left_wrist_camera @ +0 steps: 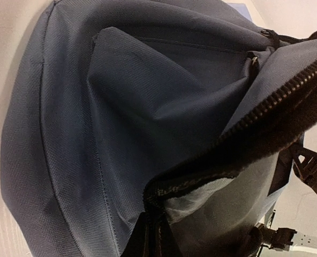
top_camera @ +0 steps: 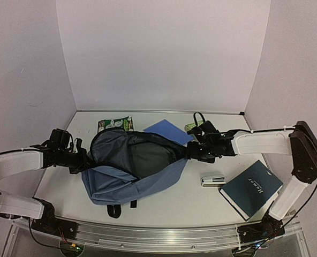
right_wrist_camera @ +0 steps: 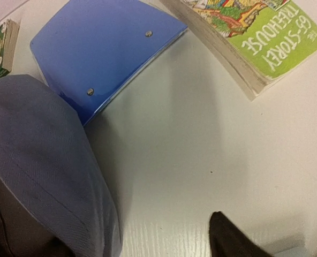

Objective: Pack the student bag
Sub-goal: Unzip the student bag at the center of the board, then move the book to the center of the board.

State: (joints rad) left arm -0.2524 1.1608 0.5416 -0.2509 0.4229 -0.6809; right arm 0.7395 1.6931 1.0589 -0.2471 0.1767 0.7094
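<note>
On the white counter [top_camera: 190,209], seen from above, the student bag [top_camera: 131,174], a large slate-blue soft fabric backpack with black lining, lies between both arms with its mouth gaping. The left hand [top_camera: 79,159] is at its left rim and the right hand [top_camera: 195,151] at its right end.

The left wrist view shows the zipper edge [left_wrist_camera: 265,107] running down toward the fingers, so this hand looks clamped on the bag.

The right wrist view shows one dark finger [right_wrist_camera: 228,238] over bare counter, so the fingers are apart and hold nothing. A flat blue plastic folder [right_wrist_camera: 105,48] lies just beside the bag.

I judge that the mouth is being held open for loading. Next, the right hand should reach for the folder and grip its edge.
</note>
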